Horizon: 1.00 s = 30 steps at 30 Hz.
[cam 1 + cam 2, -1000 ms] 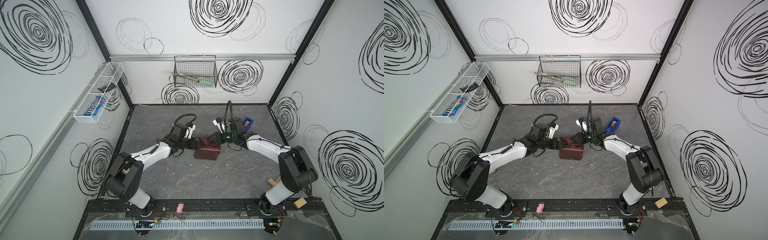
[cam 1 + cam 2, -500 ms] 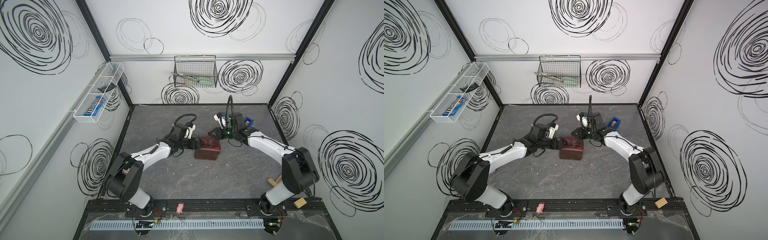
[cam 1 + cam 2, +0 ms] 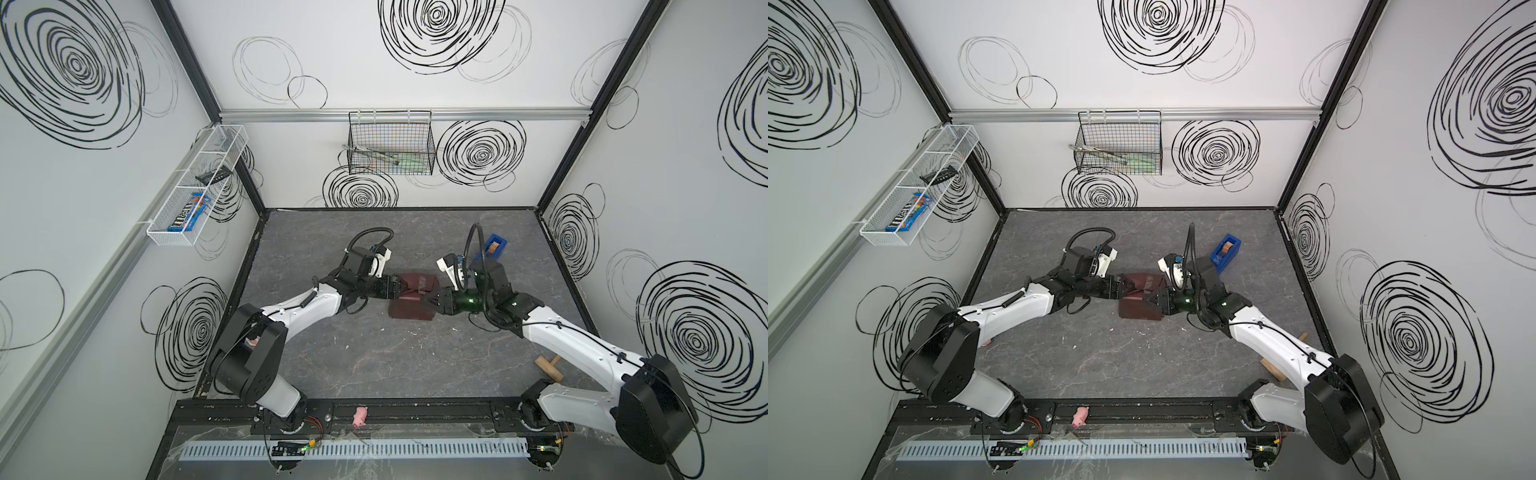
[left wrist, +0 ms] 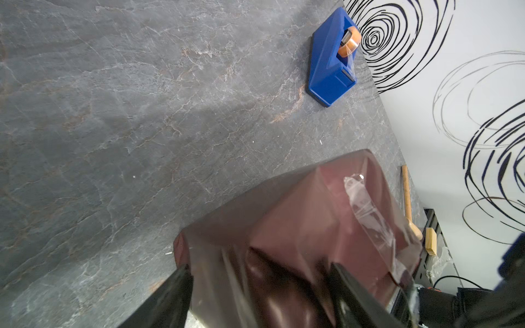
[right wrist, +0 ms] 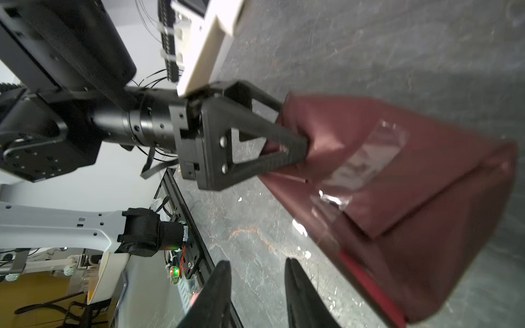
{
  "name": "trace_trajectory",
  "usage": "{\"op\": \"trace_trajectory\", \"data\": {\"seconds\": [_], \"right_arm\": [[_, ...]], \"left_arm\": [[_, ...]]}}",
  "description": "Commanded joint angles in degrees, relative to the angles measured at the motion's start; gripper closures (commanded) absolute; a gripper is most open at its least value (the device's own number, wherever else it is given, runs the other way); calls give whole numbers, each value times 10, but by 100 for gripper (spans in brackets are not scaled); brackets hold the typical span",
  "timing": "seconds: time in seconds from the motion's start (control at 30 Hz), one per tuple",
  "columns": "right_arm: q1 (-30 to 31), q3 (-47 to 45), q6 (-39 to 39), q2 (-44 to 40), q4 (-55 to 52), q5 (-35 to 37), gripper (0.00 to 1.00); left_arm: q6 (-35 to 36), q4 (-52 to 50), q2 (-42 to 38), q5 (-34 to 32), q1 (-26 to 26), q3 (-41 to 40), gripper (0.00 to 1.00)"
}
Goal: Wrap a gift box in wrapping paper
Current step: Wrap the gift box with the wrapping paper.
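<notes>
The wrapping paper (image 3: 411, 297) (image 3: 1140, 299) is maroon and folded around the gift box, which is hidden inside it, in the middle of the table. A clear strip of tape (image 4: 366, 210) (image 5: 360, 162) lies across the top fold. My left gripper (image 3: 401, 287) (image 3: 1128, 289) (image 4: 261, 271) stands open at the parcel's left end, its jaws wide apart and straddling the bulging end fold, fingertips against the paper (image 5: 412, 170). My right gripper (image 3: 430, 300) (image 3: 1152, 301) (image 5: 257, 265) is at the parcel's right end, partly open, with only bare table between its fingers.
A bright-blue tape dispenser (image 3: 494, 246) (image 3: 1225, 248) (image 4: 332, 62) sits behind the right arm. A small wooden mallet (image 3: 549, 368) (image 4: 407, 198) lies by the right wall. A wire basket (image 3: 390, 147) hangs on the back wall and a white shelf (image 3: 195, 187) on the left wall.
My right gripper has come off the parcel's back right top, swung toward the front along its right end and opened its jaws. The left arm and the parcel have stayed put.
</notes>
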Motion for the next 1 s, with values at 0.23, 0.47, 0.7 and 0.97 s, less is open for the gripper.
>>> {"op": "trace_trajectory", "data": {"seconds": [0.23,0.47,0.7,0.97], "right_arm": [[-13,-59,52,-32,103,-23,54],[-26,-33,54,24,111,-60,54],[-36,-41,71,60,159,-94,54],[-58,-56,94,70,212,-125,57]], "left_arm": [[16,-82,14,-29,-3,-18,22],[19,-86,14,-30,-1,-15,22],[19,-87,12,-30,0,-15,22],[20,-87,13,-28,1,-13,22]]}}
